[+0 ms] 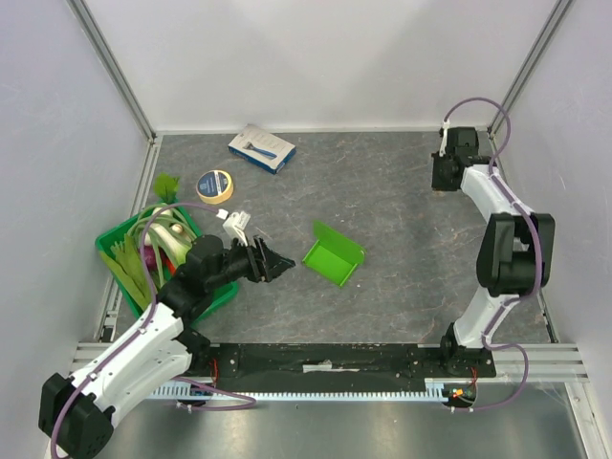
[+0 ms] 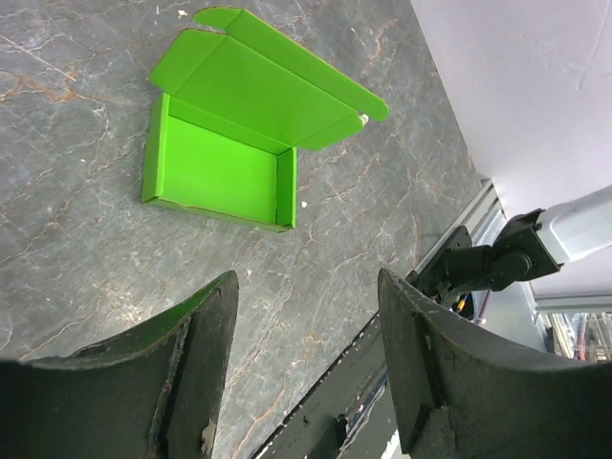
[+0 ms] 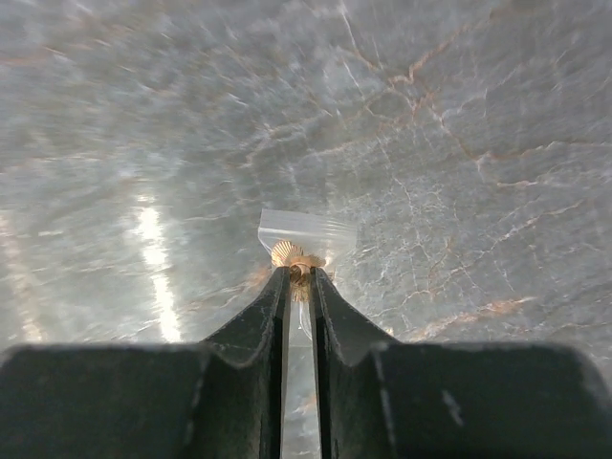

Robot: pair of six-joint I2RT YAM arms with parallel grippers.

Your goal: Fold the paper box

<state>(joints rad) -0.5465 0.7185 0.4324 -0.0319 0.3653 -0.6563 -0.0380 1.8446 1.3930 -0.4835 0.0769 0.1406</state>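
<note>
Approach step: paper box (image 1: 334, 254) sits mid-desk (image 1: 411, 239), tray formed, lid flap standing open. Left claw (image 1: 277, 262) gapes wide, arm stretched low, aimed at the box's left side, not touching. Next move likely: right claw lets go of its bag. Right claw (image 1: 443, 175), far right corner, is pinched on a small clear bag (image 3: 308, 229).

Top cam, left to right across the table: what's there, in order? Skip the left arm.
green crate → tape roll → blue-and-white carton → paper box → right arm
</note>
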